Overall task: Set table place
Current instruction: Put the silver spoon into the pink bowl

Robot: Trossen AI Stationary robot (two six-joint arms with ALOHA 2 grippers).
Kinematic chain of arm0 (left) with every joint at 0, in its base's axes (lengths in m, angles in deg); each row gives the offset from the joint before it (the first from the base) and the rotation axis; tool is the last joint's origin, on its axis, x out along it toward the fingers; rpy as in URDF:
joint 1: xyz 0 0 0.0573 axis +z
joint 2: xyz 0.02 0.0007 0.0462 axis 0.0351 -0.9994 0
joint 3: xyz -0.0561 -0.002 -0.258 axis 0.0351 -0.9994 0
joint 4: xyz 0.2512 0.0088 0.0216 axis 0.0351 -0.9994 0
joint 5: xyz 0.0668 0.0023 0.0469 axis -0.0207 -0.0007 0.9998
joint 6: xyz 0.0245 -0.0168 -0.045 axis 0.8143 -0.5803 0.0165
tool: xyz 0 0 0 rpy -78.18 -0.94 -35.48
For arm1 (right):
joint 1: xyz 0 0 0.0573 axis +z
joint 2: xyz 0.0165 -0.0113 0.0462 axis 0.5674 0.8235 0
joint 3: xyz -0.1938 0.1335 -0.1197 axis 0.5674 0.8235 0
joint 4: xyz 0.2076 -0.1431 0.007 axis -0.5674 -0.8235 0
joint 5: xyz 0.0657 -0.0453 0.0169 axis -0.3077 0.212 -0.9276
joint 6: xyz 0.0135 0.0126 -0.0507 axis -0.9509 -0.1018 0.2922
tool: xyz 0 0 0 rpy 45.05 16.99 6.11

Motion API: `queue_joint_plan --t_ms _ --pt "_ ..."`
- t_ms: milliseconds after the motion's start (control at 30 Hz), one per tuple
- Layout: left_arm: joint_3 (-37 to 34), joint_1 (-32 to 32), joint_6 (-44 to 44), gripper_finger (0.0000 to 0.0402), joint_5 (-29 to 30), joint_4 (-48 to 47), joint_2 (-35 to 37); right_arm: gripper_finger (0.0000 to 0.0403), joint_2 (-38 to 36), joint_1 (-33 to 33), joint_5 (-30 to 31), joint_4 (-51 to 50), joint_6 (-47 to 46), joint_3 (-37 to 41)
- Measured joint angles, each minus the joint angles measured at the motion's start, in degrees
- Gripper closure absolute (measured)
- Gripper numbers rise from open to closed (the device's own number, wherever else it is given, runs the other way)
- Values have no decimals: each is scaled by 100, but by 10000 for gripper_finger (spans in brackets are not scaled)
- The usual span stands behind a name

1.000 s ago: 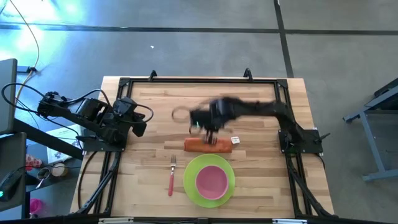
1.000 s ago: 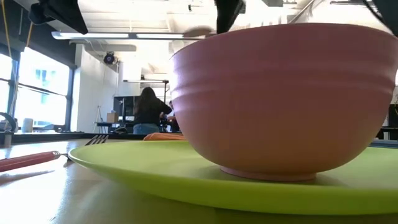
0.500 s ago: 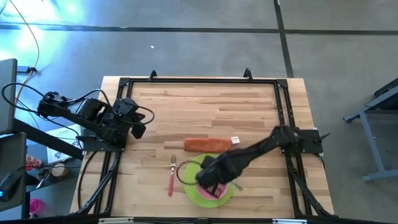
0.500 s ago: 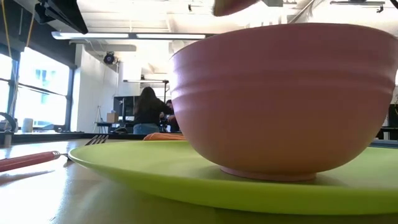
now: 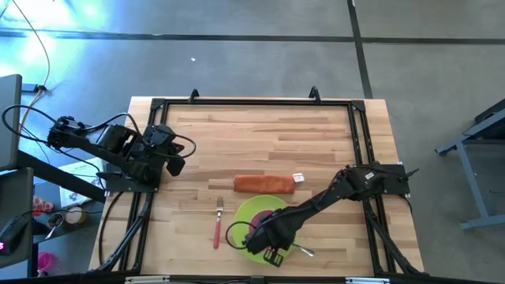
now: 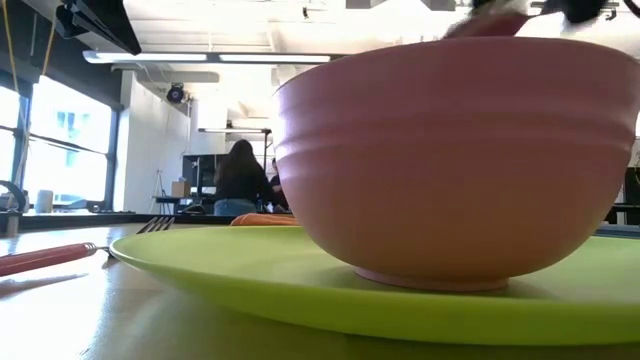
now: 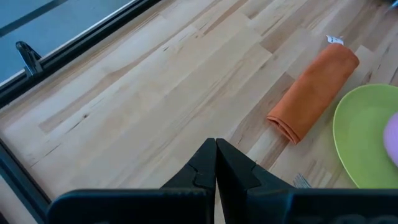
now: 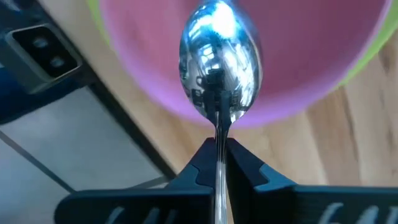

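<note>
The lime-green plate [image 5: 263, 207] lies flat near the table's near edge, and the pink bowl [image 6: 460, 160] stands on it by its foot. The red-handled fork [image 5: 218, 224] lies flat to the plate's left. My right gripper [image 5: 284, 246] hovers over the plate's near right part, shut on the silver spoon [image 8: 219, 62]. In the right wrist view the spoon's bowl shows above the pink bowl [image 8: 298, 74]. My left gripper [image 7: 216, 147] is shut and waits at the table's left edge [image 5: 175, 162]. My right gripper pinches the spoon's handle just behind its bowl [image 8: 219, 134] between the two fingers. The fingers point down across the handle, and the spoon's bowl sticks out to the side. The spoon is lifted clear, above the pink bowl's rim [image 6: 495, 22].
A rolled orange napkin [image 5: 263, 183] with a white tag lies on the table beyond the plate. The table's black frame [image 8: 134, 143] runs close to the plate on the near side. Bare wood spreads over the far half [image 5: 260, 126]. A person sits far back in the room [image 6: 240, 180].
My right gripper has swept from above the napkin toward the table's near edge. It now hangs over the plate and bowl, with the spoon's bowl on their right side. Plate, bowl, fork and napkin have stayed put.
</note>
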Motion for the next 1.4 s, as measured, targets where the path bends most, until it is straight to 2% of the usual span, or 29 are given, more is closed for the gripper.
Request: queue_joint_plan --t_ms 200,400,767,1400 --pt "0 0 0 401 0 -2 1 403 366 -321 -15 1 821 0" --pt "0 0 0 401 -112 -4 2 403 416 -568 -18 -1 1315 0" --pt "0 0 0 401 -125 -4 2 403 418 -618 -517 1 1523 0" --pt "0 0 61 401 -105 -7 1 403 476 -608 -701 1 1844 -2"
